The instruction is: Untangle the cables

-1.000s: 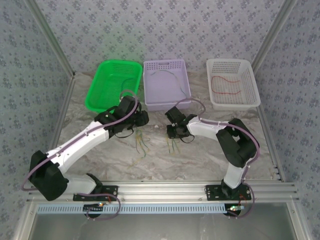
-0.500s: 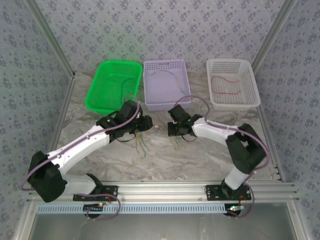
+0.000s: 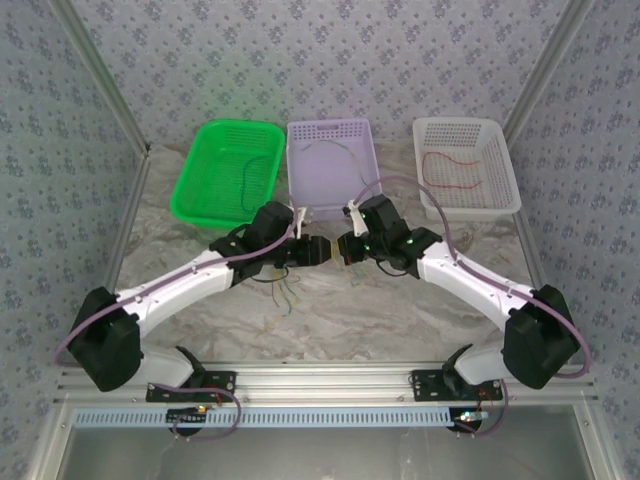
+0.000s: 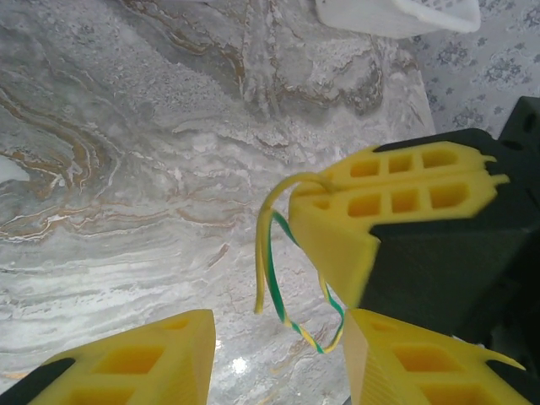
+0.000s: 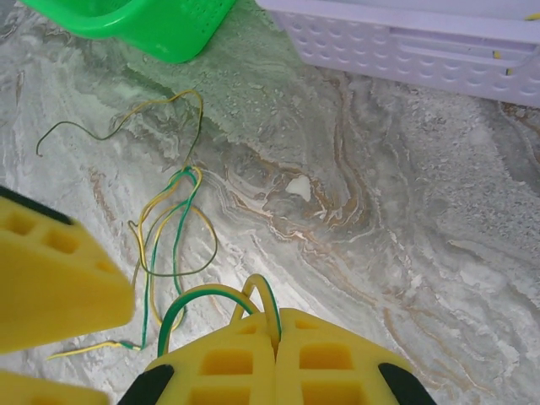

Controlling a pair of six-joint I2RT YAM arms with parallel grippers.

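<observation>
Near the middle of the marbled surface [image 3: 400, 310], the left hand [image 3: 322, 251] and the right hand [image 3: 344, 247] were seen tip to tip in the top view, the right one lying at 3 o'clock of the left.

In the right wrist view, the right hand [image 5: 274, 364] was fully closed, its two yellow fingers pressed flat together. Loops of the yellow and green cables [image 5: 173, 228] were pinched at the fingertips. From that pinch the strands hung in a short loop in the air, and others lay spread out on the surface toward 10 o'clock, where one darker strand curled away on its own.

In the left wrist view, the left hand [image 4: 278, 359] was held partly open, with a wide gap between its fingers, and nothing was clamped. The cable loop [image 4: 268, 253] hung from the right hand [image 4: 380, 211] and dipped toward that gap. Whether it touched either finger could not be told.

From above, the rest of the bundle [image 3: 284, 290] lay on the surface at 7 o'clock of the left hand.

Three baskets stood in a row along the 12 o'clock edge:
- A dark cable [image 3: 248, 178] lay in the green basket [image 3: 195, 185].
- A pale grey cable [image 3: 335, 150] lay in the purple basket [image 3: 330, 208].
- A red cable [image 3: 450, 168] lay in the white basket [image 3: 470, 207].
</observation>
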